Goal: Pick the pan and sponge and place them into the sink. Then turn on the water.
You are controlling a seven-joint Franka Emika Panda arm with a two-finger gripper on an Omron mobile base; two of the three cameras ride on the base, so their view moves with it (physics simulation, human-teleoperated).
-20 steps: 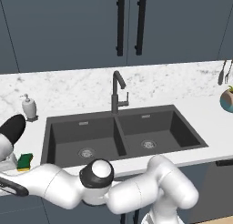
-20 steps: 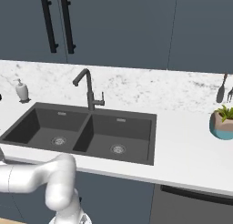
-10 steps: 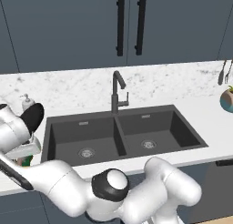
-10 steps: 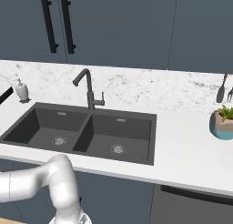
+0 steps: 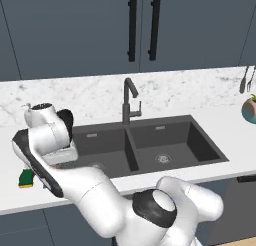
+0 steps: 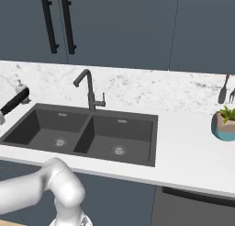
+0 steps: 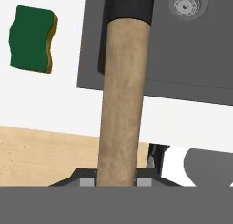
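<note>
The smooth round wooden handle of the pan (image 7: pixel 122 95) is clenched between the jaws, its black body held above the dark matte left basin of the sink (image 7: pixel 191 54). The wavy-edged green-and-yellow sponge (image 7: pixel 32 38) lies on the white counter (image 7: pixel 50 100) beside the basin.

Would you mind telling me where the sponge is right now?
The sponge lies flat on the white counter to the left of the sink, near the counter's front edge. In the hand view it sits left of the pan's wooden handle.
</note>
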